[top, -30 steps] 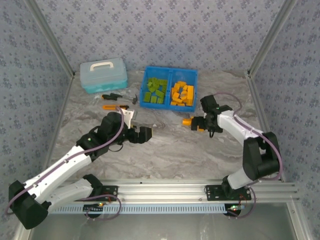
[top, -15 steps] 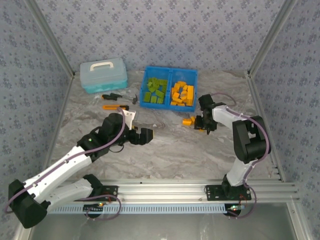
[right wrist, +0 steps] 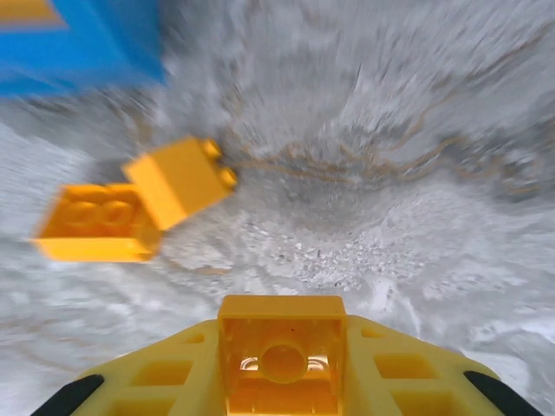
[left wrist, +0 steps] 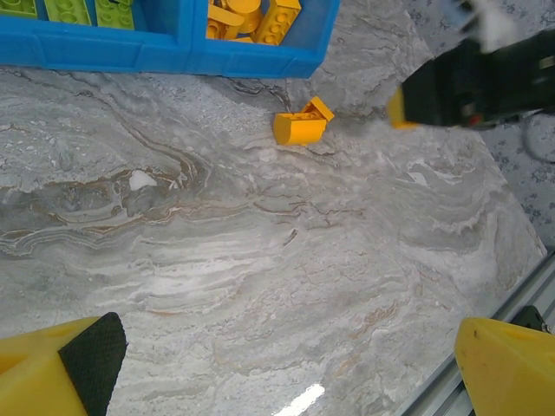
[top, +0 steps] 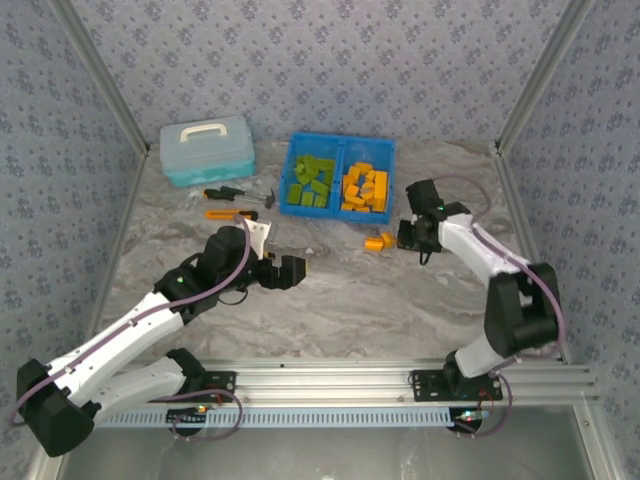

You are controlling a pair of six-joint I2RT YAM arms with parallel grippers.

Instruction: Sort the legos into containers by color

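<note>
The blue bin (top: 340,150) holds olive green legos (top: 311,180) in its left compartment and orange legos (top: 365,188) in its right one. Two orange bricks (top: 377,241) lie together on the table in front of the bin, also seen from the right wrist (right wrist: 130,208) and the left wrist (left wrist: 301,123). My right gripper (top: 407,237) sits just right of them, shut on a small orange brick (right wrist: 279,355) whose hollow underside faces the camera. My left gripper (top: 291,270) hovers open over bare table, its fingertips (left wrist: 78,364) wide apart.
A light-blue lidded case (top: 207,148) stands at the back left. An orange-and-black utility knife (top: 222,213) and a screwdriver (top: 225,192) lie in front of it. An aluminium rail (top: 400,375) runs along the near edge.
My right gripper went from open to shut on one orange brick and lifted a little, leaving two bricks on the table. The left arm has barely moved.
</note>
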